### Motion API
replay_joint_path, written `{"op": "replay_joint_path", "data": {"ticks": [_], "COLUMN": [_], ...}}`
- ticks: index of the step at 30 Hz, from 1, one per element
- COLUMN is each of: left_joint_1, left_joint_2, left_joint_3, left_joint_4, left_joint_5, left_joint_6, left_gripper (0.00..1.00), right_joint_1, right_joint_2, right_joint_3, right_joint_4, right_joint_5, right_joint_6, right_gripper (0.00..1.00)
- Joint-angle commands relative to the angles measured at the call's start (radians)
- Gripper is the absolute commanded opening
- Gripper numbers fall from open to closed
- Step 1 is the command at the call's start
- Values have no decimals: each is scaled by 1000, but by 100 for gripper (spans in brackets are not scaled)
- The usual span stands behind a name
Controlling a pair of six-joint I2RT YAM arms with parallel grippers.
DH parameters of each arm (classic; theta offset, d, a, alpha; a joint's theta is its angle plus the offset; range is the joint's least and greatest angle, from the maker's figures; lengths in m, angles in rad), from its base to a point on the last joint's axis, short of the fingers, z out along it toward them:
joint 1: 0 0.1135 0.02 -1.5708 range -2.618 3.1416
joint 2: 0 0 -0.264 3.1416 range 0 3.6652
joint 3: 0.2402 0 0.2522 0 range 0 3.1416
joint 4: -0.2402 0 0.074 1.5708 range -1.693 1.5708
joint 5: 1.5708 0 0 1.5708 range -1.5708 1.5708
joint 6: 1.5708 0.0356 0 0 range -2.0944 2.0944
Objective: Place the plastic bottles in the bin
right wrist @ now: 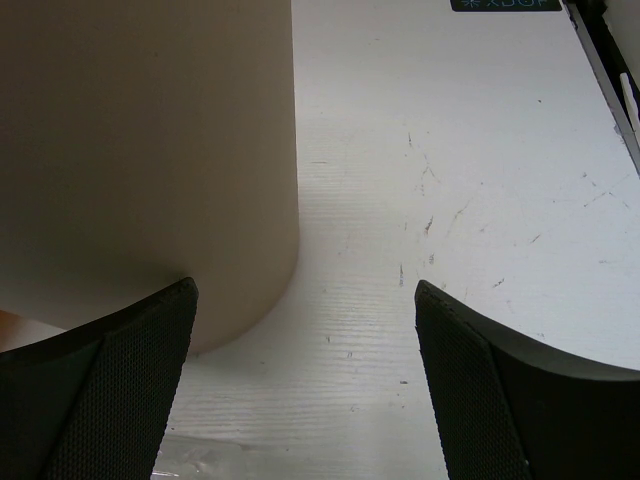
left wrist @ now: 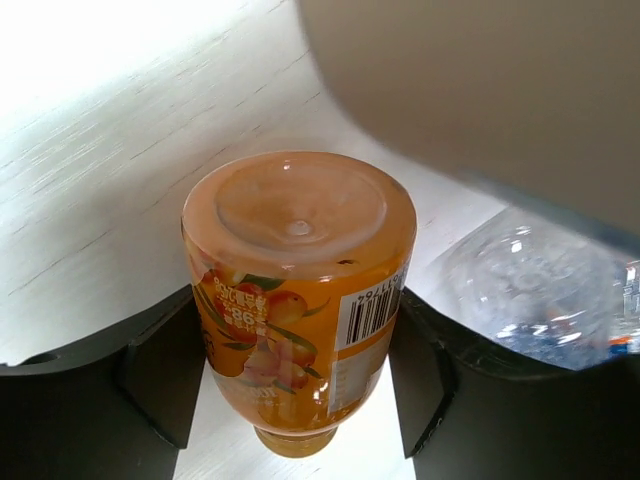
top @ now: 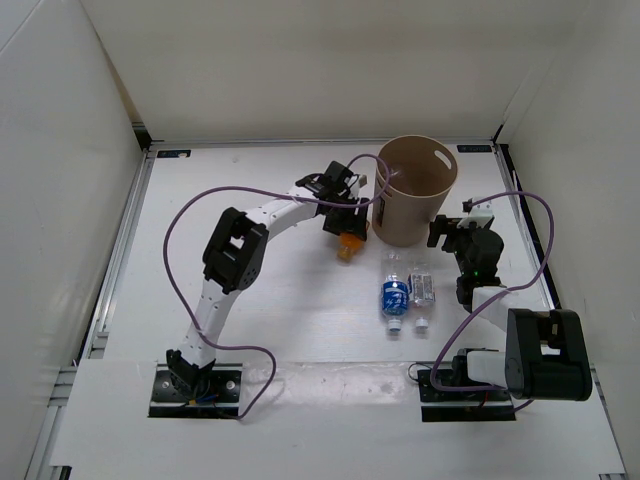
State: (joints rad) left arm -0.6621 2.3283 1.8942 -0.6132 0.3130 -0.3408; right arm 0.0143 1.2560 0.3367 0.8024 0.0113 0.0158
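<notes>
Your left gripper [left wrist: 297, 385] clamped the orange bottle [left wrist: 300, 250] just beside the bin [top: 405, 215]. Your right gripper [right wrist: 305, 300] gaped empty over the desk [right wrist: 450, 150] at the bin's wall.

Upright tan bin [top: 405, 215], orange bottle [left wrist: 300, 300] beside it, blue-labelled bottle [top: 394, 296] and white-labelled bottle [top: 423, 290] lying side by side
</notes>
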Motion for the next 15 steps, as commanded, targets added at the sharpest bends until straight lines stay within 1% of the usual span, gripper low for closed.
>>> {"op": "replay_joint_path", "data": {"ticks": [1,5,10,15], "left_joint_1": [21,41,61,97], "left_joint_2": [-124,-210,-308,-400], "left_joint_3": [-35,-93,-174,-213], "left_joint_4": [-48,-46,-49,-60], "left_joint_5": [-67,-124,-158,-198], "left_joint_6": [57,85,135,161], "left_gripper": [62,59,59,58], "right_joint_1": [0,1,3,12], "right_joint_2": [-9,-6,-7,-3], "right_joint_3": [27,28,28,28], "right_joint_4": [24,26,30,27], "right_joint_5": [-2,-2,1,13], "right_joint_6": [-11,-11,-11,-11], "right_gripper": [90,90,90,90]}}
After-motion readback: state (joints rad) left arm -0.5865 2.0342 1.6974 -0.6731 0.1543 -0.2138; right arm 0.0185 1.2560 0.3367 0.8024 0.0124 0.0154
